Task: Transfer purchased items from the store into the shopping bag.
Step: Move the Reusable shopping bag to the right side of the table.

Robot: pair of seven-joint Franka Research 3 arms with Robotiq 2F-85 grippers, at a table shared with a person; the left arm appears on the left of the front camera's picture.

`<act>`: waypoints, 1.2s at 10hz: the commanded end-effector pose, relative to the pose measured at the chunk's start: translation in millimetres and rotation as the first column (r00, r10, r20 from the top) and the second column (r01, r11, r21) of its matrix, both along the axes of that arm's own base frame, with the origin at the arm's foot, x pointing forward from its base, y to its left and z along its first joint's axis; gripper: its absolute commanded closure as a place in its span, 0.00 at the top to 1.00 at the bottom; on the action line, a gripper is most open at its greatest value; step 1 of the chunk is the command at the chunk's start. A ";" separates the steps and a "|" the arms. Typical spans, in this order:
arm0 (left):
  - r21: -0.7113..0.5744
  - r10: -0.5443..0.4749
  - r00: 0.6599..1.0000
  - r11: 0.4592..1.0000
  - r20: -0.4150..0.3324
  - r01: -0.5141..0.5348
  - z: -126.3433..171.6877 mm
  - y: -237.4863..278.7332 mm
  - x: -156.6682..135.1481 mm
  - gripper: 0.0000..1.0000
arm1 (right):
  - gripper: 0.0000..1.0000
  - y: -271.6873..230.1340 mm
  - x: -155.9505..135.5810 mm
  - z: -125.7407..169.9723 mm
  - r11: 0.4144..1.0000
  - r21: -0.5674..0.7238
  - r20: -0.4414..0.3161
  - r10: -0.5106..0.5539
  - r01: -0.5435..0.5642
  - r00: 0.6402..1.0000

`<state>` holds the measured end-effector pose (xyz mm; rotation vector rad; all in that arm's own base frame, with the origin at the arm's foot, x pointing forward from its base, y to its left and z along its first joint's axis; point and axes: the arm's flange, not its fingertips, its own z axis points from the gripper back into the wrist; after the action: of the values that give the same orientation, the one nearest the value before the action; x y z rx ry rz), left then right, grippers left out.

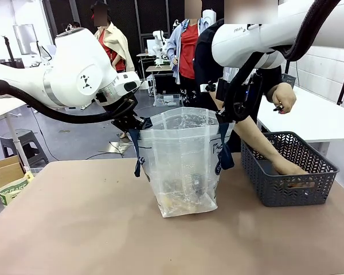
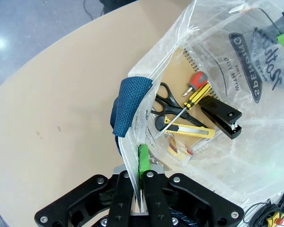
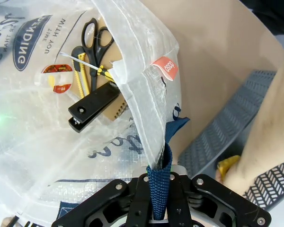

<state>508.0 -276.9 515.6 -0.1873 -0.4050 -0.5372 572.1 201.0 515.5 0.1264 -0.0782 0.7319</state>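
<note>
I saw the shopping bag (image 1: 183,163) standing open on the worktop (image 1: 74,229) between both grippers. The left gripper (image 2: 142,158) was closed tight on the bag's plastic rim, and the right gripper (image 3: 156,176) was closed on its navy strap (image 3: 176,126). The purchased items (image 2: 194,113) lay at the bottom of the bag. The person's hand (image 1: 288,168) was in the grey basket (image 1: 309,195) just beside it.

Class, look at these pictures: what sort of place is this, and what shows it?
Probably a robotics lab, not a shop: white robot arms hold the shopping bag, and a white worktable stands behind.
</note>
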 end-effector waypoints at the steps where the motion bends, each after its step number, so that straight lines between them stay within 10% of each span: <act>1: 0.004 0.008 1.000 1.000 0.003 -0.008 0.1 1.4 0.5 0.00 | 0.00 -0.7 -0.1 -0.5 1.000 -0.001 -0.001 -0.004 0.004 1.000; 12: 0.004 0.008 1.000 1.000 0.003 -0.008 0.1 1.4 0.5 0.00 | 0.00 -0.7 -0.1 -0.5 1.000 -0.001 -0.001 -0.004 0.004 1.000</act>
<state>508.0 -276.9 515.6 -0.1873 -0.4049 -0.5372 572.1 201.0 515.5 0.1264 -0.0782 0.7319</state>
